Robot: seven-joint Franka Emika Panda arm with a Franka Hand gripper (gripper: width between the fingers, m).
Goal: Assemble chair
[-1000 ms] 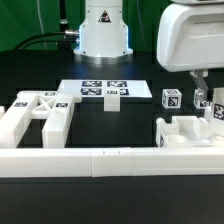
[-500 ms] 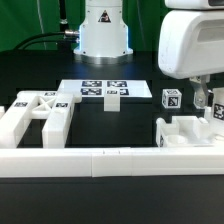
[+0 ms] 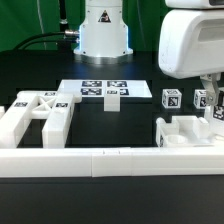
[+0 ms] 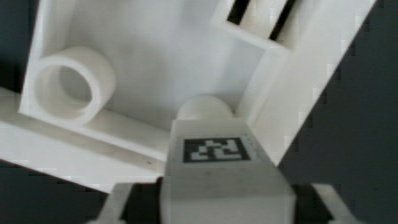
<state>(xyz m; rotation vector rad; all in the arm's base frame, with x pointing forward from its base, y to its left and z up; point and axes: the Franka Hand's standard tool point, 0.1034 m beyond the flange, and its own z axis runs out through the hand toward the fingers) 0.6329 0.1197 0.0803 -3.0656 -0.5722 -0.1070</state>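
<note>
Early days: just one post set in the slab yet. On the exterior view's left the X-braced frame sits alone. In front of the marker board in the middle, a spare post stands loose. At the exterior view's right the gripper straddles a tagged post in the slab. The jaws are half-narrowed and flank it closely; pinching or not, I can't tell.
</note>
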